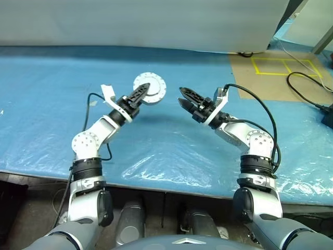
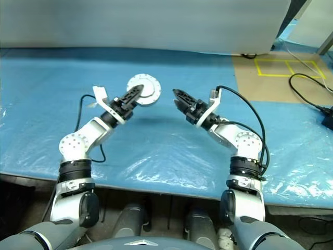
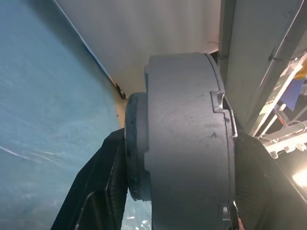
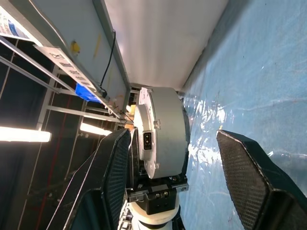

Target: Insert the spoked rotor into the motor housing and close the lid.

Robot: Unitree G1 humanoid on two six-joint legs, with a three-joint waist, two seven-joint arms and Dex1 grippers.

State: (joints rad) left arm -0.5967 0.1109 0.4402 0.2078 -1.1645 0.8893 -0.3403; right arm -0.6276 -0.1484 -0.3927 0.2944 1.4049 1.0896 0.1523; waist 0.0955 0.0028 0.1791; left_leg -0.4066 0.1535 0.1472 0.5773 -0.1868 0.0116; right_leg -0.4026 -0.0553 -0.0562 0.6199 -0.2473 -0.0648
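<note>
Left gripper [image 1: 141, 95] alone clamps the closed motor housing [image 1: 151, 88]; right gripper [image 1: 186, 100] stands apart. Weak grip risks dropping it.

A lab or workshop bench, by the look of it: a long table [image 1: 47, 114] draped in blue plastic sheeting, wrinkled and glossy near the front edge. Behind it runs a plain pale wall panel [image 1: 145, 21]. Off to the right, a brown sheet on the table carries yellow tape squares [image 1: 286, 66], the kind used to mark positions, with black cables [image 1: 304, 91] trailing across it. The right wrist view catches metal racking [image 4: 53, 91] and strip lights [image 4: 24, 134].
</note>
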